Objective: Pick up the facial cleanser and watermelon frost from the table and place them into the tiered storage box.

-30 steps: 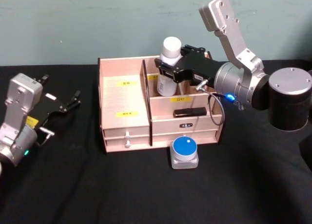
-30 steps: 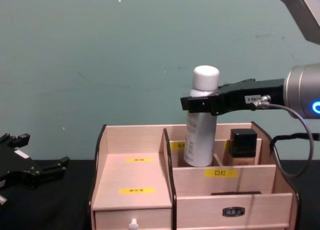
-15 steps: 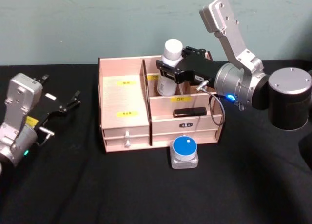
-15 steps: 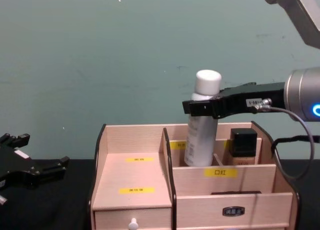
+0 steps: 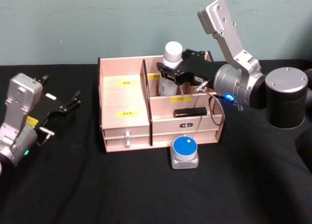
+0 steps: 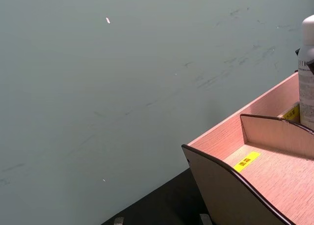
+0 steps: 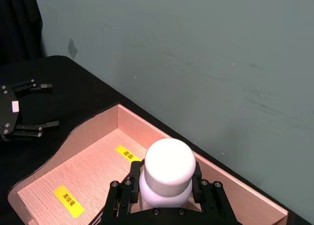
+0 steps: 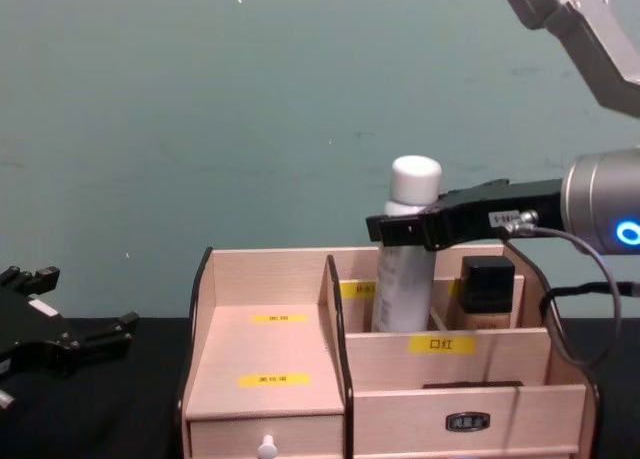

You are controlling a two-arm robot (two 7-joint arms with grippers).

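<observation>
The facial cleanser (image 5: 172, 53) — likely stiff, smooth, light — was pinched under its cap by the right gripper (image 5: 170, 71); the left gripper (image 5: 61, 90) was parked open, far left.

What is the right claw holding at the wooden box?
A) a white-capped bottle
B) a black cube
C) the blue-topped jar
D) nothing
A: the right gripper is shut on the white-capped bottle, whose lower part is inside a rear compartment of the box.

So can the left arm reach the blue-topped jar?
Probably yes: the blue-topped jar sits on the table before the tiered storage box, and the left end effector, open, has nothing standing between.
</observation>
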